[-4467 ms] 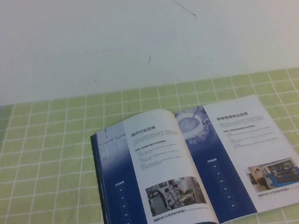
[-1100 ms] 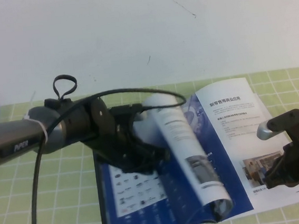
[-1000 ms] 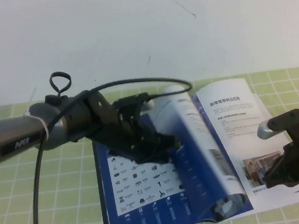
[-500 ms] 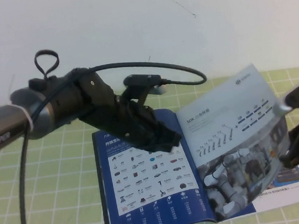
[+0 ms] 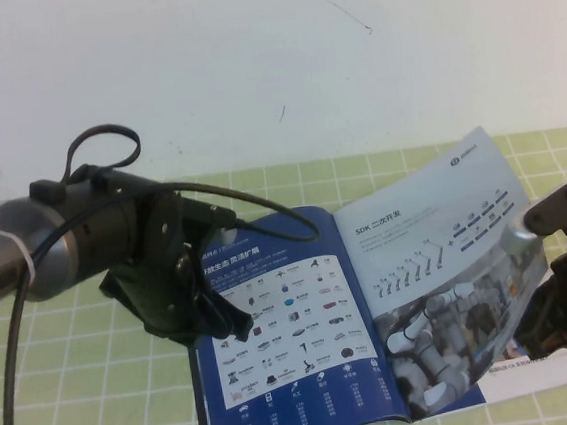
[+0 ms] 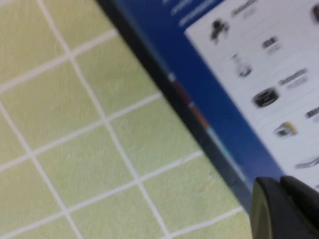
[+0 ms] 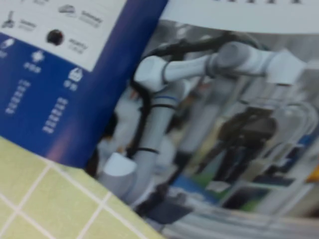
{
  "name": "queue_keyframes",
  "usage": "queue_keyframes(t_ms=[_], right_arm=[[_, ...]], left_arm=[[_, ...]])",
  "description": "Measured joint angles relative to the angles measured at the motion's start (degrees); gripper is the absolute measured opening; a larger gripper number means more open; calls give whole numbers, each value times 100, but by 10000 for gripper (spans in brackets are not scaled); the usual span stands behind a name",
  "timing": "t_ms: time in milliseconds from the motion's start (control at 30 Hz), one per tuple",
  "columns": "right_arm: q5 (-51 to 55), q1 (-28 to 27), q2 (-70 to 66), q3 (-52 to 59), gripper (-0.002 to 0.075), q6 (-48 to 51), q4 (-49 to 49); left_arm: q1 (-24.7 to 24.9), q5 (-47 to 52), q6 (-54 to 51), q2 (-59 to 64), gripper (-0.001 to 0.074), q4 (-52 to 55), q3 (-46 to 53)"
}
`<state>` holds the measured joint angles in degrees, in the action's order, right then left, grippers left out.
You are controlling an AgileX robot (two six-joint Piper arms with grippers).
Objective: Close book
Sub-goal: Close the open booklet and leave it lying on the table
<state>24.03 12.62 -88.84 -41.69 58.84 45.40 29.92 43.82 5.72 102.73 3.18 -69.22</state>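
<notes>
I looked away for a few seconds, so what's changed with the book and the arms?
Both arms came in. The left pincer flipped a stack of pages over to the right, then drew back to the left edge of the book. The turned leaf now stands tilted up near the right pincer, at the book's right edge. The book stayed put, still open.
</notes>
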Motion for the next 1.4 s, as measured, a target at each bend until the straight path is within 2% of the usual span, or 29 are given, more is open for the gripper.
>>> queue_keyframes(t_ms=[133, 333, 467, 600, 833, 933, 1400], right_arm=[[25, 21, 298, 14, -3, 0, 116], [-692, 21, 1845, -155, -3, 12, 210], [-734, 21, 2044, -379, -3, 34, 311], [-376, 21, 1132, -401, -3, 189, 558], [-313, 91, -906, -401, -3, 1509, 1695], [-406, 91, -1417, -401, -3, 1747, 1888], [-452, 91, -1864, -520, -3, 1791, 2108]], left_arm=[[-28, -80, 229, 0, -2, 141, 143], [-28, -152, 358, -8, -2, 342, 186], [-28, -178, 748, 30, -2, 601, 257], [-28, -296, 1134, 191, -2, 767, 327], [-28, -603, 1197, 372, -2, 563, 340], [-28, -688, 1201, 420, -2, 403, 340], [-28, -221, 1570, 497, -2, 410, 340]])
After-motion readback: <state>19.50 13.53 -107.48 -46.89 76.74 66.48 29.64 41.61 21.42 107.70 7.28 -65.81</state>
